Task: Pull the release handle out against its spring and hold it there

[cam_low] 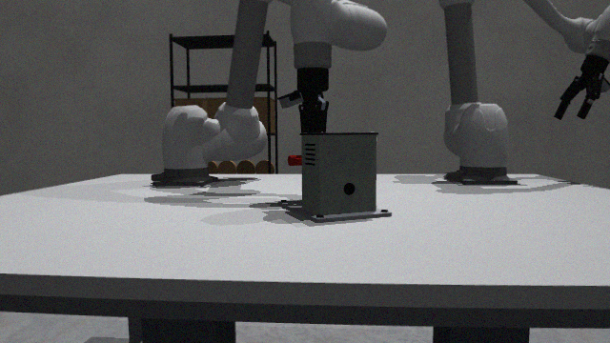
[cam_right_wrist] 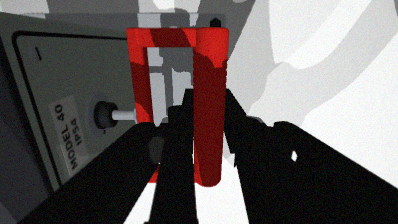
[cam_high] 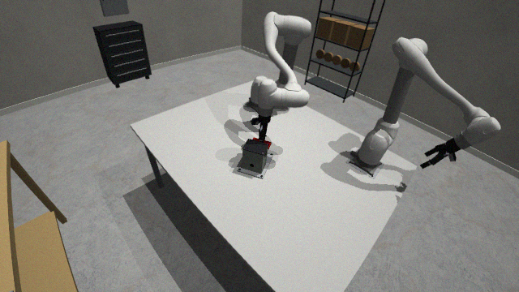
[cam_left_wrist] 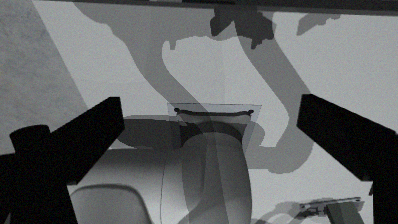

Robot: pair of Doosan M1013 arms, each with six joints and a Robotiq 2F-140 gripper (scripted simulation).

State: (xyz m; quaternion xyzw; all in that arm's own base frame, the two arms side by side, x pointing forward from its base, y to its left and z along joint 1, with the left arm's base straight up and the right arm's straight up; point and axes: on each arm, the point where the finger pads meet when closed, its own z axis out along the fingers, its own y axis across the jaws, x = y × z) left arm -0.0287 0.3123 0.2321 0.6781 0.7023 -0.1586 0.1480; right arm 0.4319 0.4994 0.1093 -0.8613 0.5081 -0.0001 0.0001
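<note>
The red release handle [cam_high: 269, 143] [cam_low: 294, 160] [cam_right_wrist: 212, 45] is a rectangular loop beside the grey-green box [cam_high: 255, 158] [cam_low: 339, 167] [cam_right_wrist: 45, 80]. A short length of silver rod [cam_right_wrist: 123, 115] shows between the box's dark collar and the loop's near bar, so the handle stands off the box face. My right gripper [cam_high: 263, 139] [cam_right_wrist: 206, 102] comes down from above and is shut on the handle's outer bar, with one finger inside the loop. Its fingertips are behind the box in the exterior view. My left gripper [cam_high: 426, 159] [cam_low: 570, 115] [cam_left_wrist: 210, 111] is open and empty, far from the box.
The box stands on a bolted base plate [cam_low: 353, 216] on the white table [cam_high: 292, 227] [cam_low: 143, 248]. The left arm's base [cam_high: 366, 160] stands at the table's far edge. A shelf rack [cam_high: 328, 83] and a drawer cabinet [cam_high: 126, 53] stand beyond the table.
</note>
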